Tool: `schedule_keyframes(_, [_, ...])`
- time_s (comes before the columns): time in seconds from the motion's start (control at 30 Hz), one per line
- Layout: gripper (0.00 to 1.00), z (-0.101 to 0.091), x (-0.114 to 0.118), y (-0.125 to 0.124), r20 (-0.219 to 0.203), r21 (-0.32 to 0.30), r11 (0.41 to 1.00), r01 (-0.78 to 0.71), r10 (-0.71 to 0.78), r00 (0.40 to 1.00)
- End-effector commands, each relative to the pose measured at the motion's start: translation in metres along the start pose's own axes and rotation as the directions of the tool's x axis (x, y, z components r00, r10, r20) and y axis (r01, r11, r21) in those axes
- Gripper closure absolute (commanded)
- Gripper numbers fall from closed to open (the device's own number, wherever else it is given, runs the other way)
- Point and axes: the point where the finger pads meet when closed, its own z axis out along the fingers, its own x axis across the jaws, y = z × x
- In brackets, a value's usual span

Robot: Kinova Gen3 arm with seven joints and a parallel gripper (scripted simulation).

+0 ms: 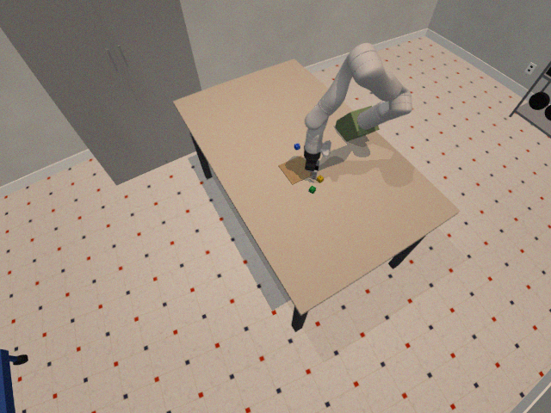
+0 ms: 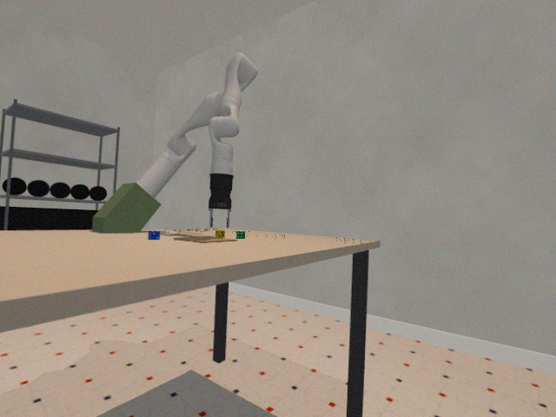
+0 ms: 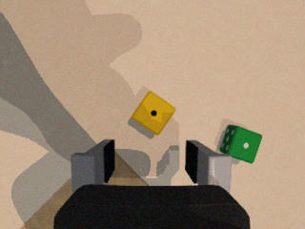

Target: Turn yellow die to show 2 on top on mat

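Observation:
The yellow die [image 1: 319,178] [image 2: 220,234] [image 3: 154,113] lies on the bare table just past a corner of the brown mat [image 1: 289,172] [image 2: 204,239] [image 3: 40,219], with one pip on top. The green die [image 1: 312,189] [image 2: 241,234] [image 3: 242,144] lies on the table close beside it. The blue die [image 1: 296,145] [image 2: 154,234] lies on the table beyond the mat's far side. My gripper [image 1: 312,175] [image 2: 219,225] [image 3: 150,155] is open and empty. It points straight down and hangs a little above the table, over the mat's corner, just short of the yellow die.
The arm's green base block [image 1: 351,124] [image 2: 125,208] stands on the table [image 1: 267,111] [image 2: 67,260] behind the dice. A metal shelf with black balls [image 2: 54,188] [image 1: 538,100] stands off the table, far from the dice.

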Motion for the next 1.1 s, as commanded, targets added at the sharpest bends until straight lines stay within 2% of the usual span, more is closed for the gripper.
schedule_keyframes(0.0, [0.00,-0.001,0.000,0.001,-0.001,-0.001,1.000,0.000,0.000,1.000])
schedule_keyframes(0.33, [0.00,-0.001,0.008,0.003,-0.001,-0.001,1.000,0.000,0.000,1.000])
schedule_keyframes(0.53, [0.00,-0.001,0.028,0.010,-0.001,-0.001,1.000,0.000,0.000,1.000])
schedule_keyframes(0.6, [0.00,-0.001,0.028,0.010,-0.001,-0.001,1.000,0.000,0.000,1.000])
schedule_keyframes(0.9, [0.00,-0.001,0.065,0.022,-0.001,-0.001,1.000,0.000,0.000,1.000])
schedule_keyframes(1.07, [0.00,-0.001,0.073,0.025,-0.001,-0.001,1.000,0.000,0.000,1.000])
